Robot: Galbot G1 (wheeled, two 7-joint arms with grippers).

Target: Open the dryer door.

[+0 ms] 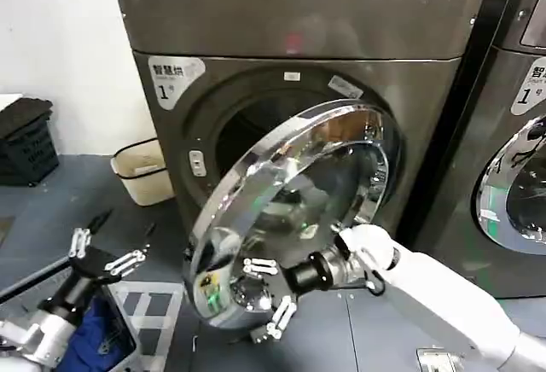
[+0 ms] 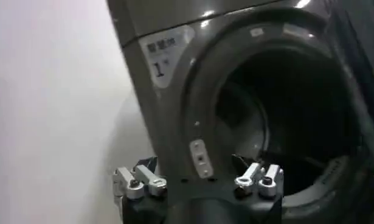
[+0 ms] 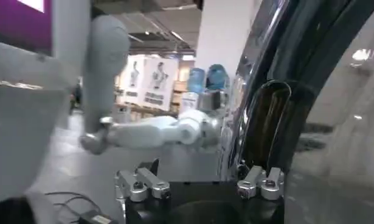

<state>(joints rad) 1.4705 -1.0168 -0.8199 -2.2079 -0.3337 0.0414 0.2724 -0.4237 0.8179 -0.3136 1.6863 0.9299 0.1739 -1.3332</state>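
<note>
The dryer door (image 1: 294, 210) stands swung partly out from its grey machine (image 1: 299, 39) on the blue-grey floor (image 1: 77, 210). The right claw (image 1: 266, 297), fingers spread, sits at its lower chrome rim; the left claw (image 1: 109, 248) hangs open low left, beside a white wall (image 1: 60, 39)

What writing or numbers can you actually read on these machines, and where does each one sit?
"智慧烘" over "1": white sticker at the open dryer's upper front corner.
"1": partly visible white sticker on the second machine.
Small labels above the dryer's opening: too small to read.
Posters in the room behind: too blurred to read.
</note>
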